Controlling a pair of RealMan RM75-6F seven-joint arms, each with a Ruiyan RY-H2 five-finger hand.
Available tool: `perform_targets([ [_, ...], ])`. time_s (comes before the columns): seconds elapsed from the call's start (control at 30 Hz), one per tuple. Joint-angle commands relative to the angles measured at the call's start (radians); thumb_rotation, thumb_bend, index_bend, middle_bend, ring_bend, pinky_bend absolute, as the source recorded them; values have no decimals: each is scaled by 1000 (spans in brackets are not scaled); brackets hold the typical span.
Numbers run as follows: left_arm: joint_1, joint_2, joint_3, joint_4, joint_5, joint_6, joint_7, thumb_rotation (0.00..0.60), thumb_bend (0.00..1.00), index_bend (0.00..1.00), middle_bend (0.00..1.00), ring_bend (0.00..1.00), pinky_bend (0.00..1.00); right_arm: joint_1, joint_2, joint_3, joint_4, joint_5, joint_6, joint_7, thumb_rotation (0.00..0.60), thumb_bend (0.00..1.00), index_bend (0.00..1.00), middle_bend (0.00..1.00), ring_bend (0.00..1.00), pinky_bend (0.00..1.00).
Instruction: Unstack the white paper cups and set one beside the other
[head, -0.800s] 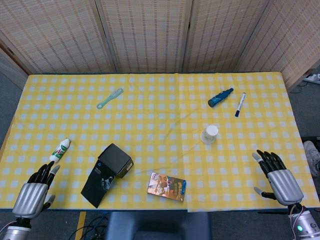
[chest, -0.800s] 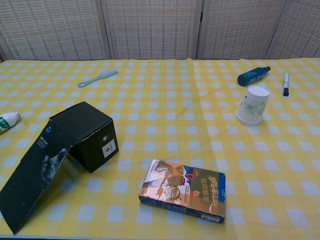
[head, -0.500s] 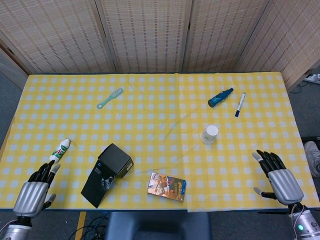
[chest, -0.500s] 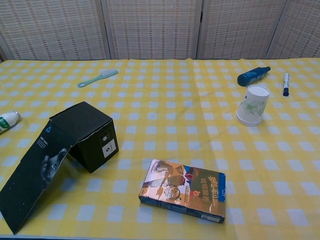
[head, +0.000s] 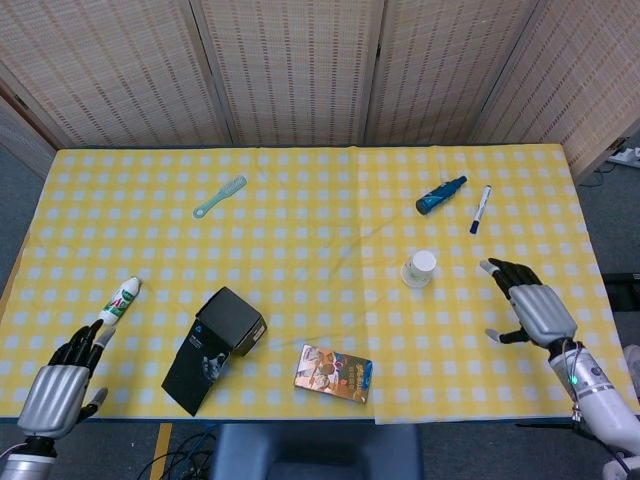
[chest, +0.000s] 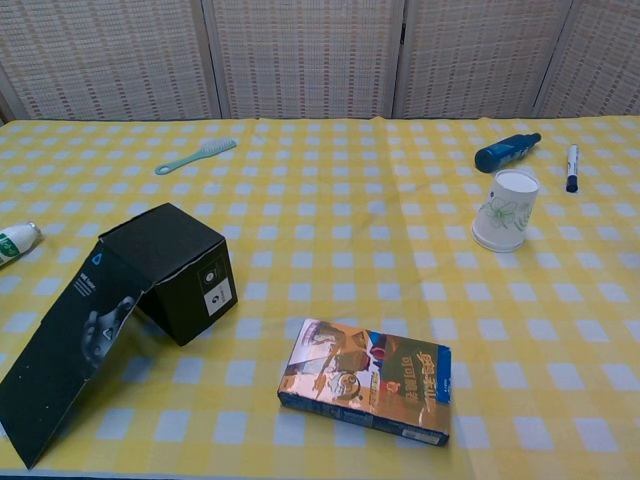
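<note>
Matt paper cups (chest: 504, 211), soft checked cloth (head: 320, 240), glossy card box (chest: 365, 378), matt black carton (chest: 165, 270).

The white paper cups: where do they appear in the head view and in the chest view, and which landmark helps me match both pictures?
Head view: the white paper cups stand right of centre, ahead of the right hand, which does not touch them.
Chest view: the cups are at upper right, upside down and stacked.
Shared landmark: the blue bottle lies just beyond them in both.
</note>
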Motion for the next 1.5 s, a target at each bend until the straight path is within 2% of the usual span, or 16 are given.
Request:
perform_targets([
  [0.03, 9, 5, 2, -3, 9, 17, -1, 600, 318, 0, 0, 0, 229, 184, 7, 89, -3, 224, -207, -77, 600, 201, 0, 0, 0, 0],
  [0.2, 19, 16, 0, -7, 14, 36, -12, 600, 318, 0, 0, 0, 229, 314, -65, 87, 62, 396, -285, -179, 600, 206, 0, 0, 0, 0],
  [0.37, 21, 22, -1, -6, 14, 38, -27, 600, 317, 0, 0, 0, 229, 403, -128, 65, 102, 521, -284, -258, 600, 207, 63, 0, 0, 0],
  [0.57, 23, 27, -5, -3, 16, 42, -40, 600, 317, 0, 0, 0, 229, 470, -178, 32, 156, 628, -291, -304, 600, 208, 92, 0, 0, 0],
  [0.9, 23, 28, -6, -2, 17, 39, -43, 600, 317, 0, 0, 0, 229, 509, -212, -9, 204, 680, -293, -315, 600, 209, 162, 0, 0, 0],
  [1.5, 20, 26, -9, 3, 12, 26, -46, 600, 317, 0, 0, 0, 229, 526, -263, -27, 295, 676, -312, -276, 600, 218, 234, 0, 0, 0],
])
